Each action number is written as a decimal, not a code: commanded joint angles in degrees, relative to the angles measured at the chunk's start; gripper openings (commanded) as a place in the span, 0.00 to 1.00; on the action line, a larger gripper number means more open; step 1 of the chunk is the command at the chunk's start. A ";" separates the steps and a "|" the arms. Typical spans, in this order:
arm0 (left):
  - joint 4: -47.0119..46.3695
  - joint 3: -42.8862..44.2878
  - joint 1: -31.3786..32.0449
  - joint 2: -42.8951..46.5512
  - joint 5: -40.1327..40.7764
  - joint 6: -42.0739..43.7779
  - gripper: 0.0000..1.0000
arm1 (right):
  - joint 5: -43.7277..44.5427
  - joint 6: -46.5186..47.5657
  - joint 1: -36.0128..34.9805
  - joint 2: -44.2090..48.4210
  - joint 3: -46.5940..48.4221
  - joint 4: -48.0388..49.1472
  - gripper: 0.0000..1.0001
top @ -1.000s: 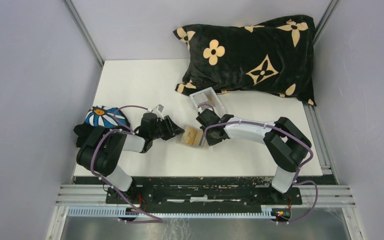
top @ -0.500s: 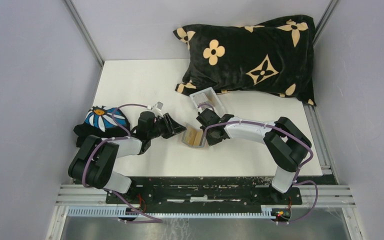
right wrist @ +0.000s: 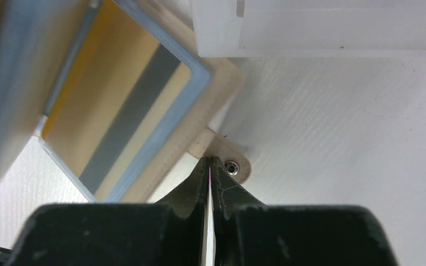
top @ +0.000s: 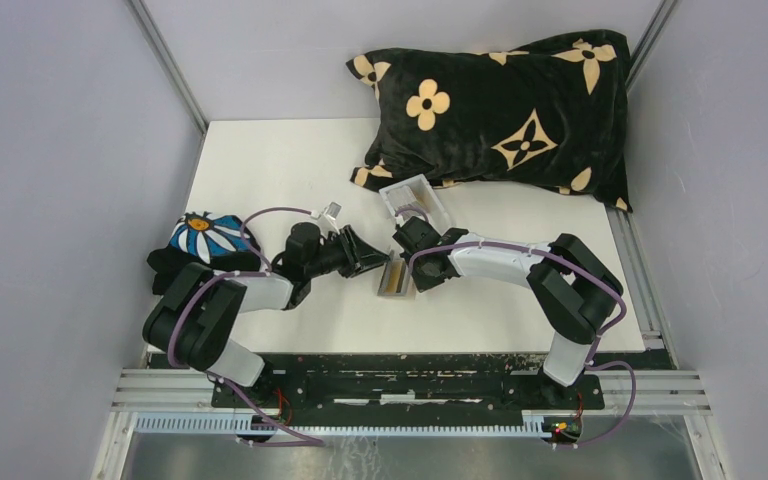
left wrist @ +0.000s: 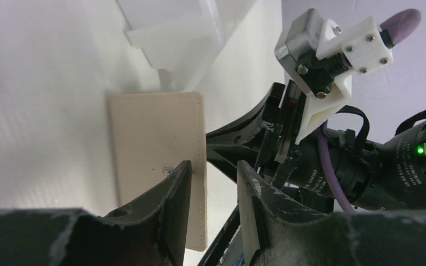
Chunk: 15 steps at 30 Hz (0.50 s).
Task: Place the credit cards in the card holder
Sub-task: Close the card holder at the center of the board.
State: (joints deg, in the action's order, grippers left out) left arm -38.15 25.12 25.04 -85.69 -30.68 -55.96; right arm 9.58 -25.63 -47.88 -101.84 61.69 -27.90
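Observation:
The tan card holder [top: 393, 279] lies between my two grippers with its left flap raised nearly upright. In the right wrist view it [right wrist: 169, 166] holds the credit cards [right wrist: 116, 105]: a yellowish card with a grey stripe on top and a blue edge under it. My right gripper [right wrist: 209, 162] is shut, its tips at the base of the snap tab [right wrist: 234, 168]; it also shows in the top view [top: 412, 268]. My left gripper [left wrist: 211, 183] is open a little, against the flap's outer face [left wrist: 150, 138], whose edge lies between the fingers. It also shows in the top view [top: 368, 263].
A clear plastic box [top: 415, 200] stands just behind the holder, also in the wrist views [right wrist: 321, 27] [left wrist: 172, 39]. A black pillow with tan flowers [top: 500, 110] fills the back right. A blue flowered object [top: 205, 238] lies at the left table edge.
My left gripper has moved right and pushed the holder's left flap up from flat to nearly upright. The right gripper has stayed on the tab side.

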 commanded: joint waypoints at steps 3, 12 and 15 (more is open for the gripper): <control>-8.47 2.12 2.84 -2.63 -2.45 -4.68 0.42 | 0.23 0.40 0.92 -2.14 0.23 -0.14 0.08; -10.15 0.04 4.21 -4.90 -2.07 -3.95 0.41 | -0.49 0.07 1.64 -2.32 1.38 -0.99 0.10; -11.05 0.01 4.53 -6.41 -2.35 -3.63 0.40 | -0.53 -0.18 1.89 -2.22 2.03 -1.35 0.11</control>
State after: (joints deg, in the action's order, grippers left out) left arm -45.15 25.47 29.04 -90.35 -31.88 -58.04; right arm 7.75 -25.67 -46.87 -102.21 62.43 -28.73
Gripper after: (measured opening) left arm 0.407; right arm 0.102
